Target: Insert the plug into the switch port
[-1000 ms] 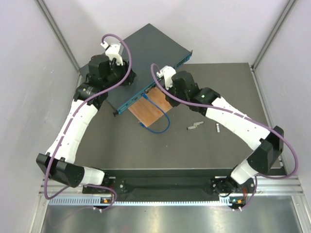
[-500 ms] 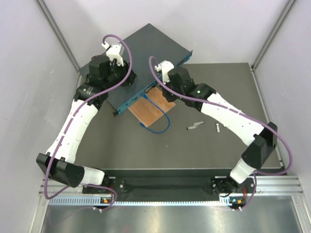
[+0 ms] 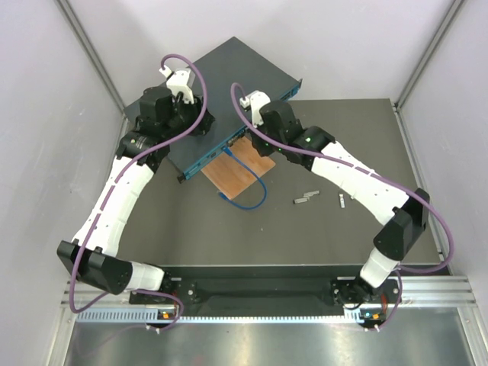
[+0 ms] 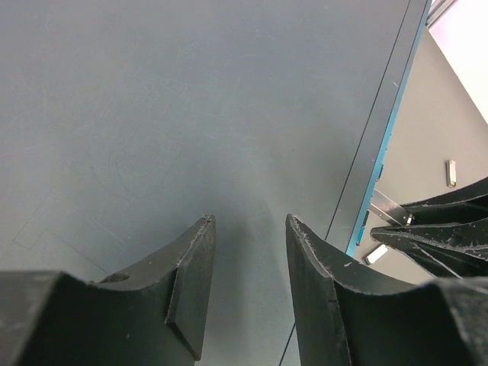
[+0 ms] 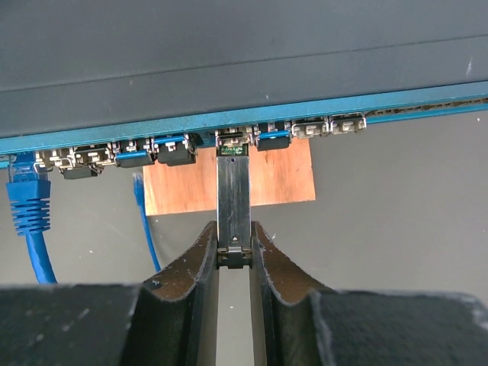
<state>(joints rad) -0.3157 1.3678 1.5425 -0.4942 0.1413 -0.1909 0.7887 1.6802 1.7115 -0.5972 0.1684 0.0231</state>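
My left gripper (image 4: 249,229) hangs over the top of the large flat dark teal-blue metal switch (image 3: 244,72), jaws partly apart with nothing between them. On the switch's front face, a bright blue cable (image 5: 27,217) sits in a port at the left end of the row. Further right, the slim silver metal plug (image 5: 233,191) has its nose at a port mouth, and my right gripper (image 5: 232,238) is pinched narrow on its tail. A thin orange-brown wooden board (image 5: 282,179) lies on the dark bench (image 3: 358,130) below that face.

Bright diffuse overhead light; soft faint shadows; wrist-view foregrounds slightly blurred.
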